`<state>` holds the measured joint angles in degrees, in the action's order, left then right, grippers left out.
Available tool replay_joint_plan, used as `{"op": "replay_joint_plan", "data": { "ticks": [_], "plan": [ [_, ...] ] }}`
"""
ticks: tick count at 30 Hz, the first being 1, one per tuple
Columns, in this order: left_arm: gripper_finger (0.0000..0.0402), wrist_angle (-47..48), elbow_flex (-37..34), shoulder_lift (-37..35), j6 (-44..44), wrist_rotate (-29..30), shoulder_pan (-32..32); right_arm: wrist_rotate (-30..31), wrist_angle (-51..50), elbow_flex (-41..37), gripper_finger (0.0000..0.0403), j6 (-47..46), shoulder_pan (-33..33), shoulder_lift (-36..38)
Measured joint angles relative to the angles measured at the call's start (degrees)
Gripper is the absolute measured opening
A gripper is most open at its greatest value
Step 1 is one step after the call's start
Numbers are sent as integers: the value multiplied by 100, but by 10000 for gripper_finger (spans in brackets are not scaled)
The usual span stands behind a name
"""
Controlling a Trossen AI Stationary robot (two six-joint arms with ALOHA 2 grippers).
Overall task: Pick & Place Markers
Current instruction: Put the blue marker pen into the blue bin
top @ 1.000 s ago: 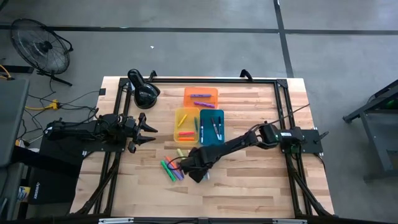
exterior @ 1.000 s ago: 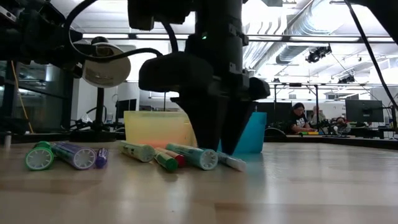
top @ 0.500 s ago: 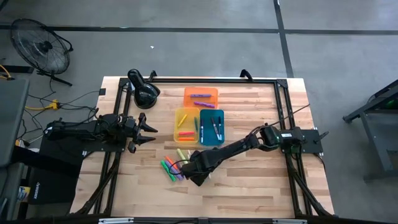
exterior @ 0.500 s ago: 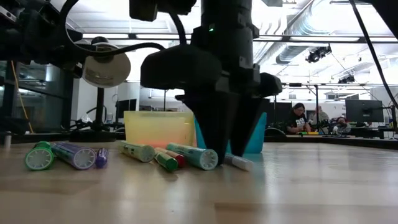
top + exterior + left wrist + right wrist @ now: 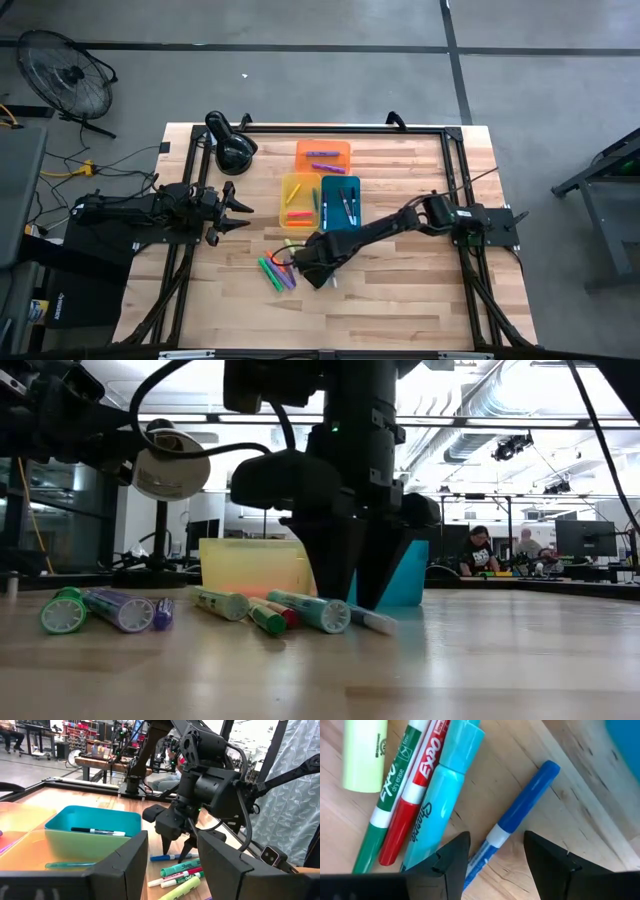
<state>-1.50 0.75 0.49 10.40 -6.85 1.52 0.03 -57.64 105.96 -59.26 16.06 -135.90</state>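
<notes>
Several loose markers (image 5: 278, 268) lie flat on the wooden table in front of the trays: green, purple, red, teal and pale yellow ones. A blue marker (image 5: 522, 807) lies at the cluster's right end (image 5: 375, 622). My right gripper (image 5: 492, 855) points down over it, open, one finger on each side of its white-banded end (image 5: 348, 603). I cannot see it touching the marker. My left gripper (image 5: 238, 208) waits open and level at the table's left, clear of everything.
Orange tray (image 5: 322, 155), yellow tray (image 5: 299, 200) and blue tray (image 5: 341, 203) stand just beyond the loose markers, each holding markers. A black desk lamp (image 5: 230, 148) stands at the far left. People sit at desks (image 5: 480, 552) in the room behind.
My right gripper has sunk a little toward the blue marker and edged slightly toward the trays, still open and pointing down. The markers have not moved.
</notes>
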Motion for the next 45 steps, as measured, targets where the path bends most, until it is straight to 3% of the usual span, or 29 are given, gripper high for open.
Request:
{"op": "replay_joint_plan", "data": {
  "ticks": [25, 37, 45],
  "plan": [
    [170, 0, 0, 0, -1, 0, 0, -75, -172, -46, 180, -506, 357, 11],
    [170, 0, 0, 2, -1, 0, 0, -216, -145, -49, 135, -329, 207, 13],
    [170, 0, 0, 0, 1, 0, 0, -249, -148, -49, 126, -240, 210, 13]
  ]
}}
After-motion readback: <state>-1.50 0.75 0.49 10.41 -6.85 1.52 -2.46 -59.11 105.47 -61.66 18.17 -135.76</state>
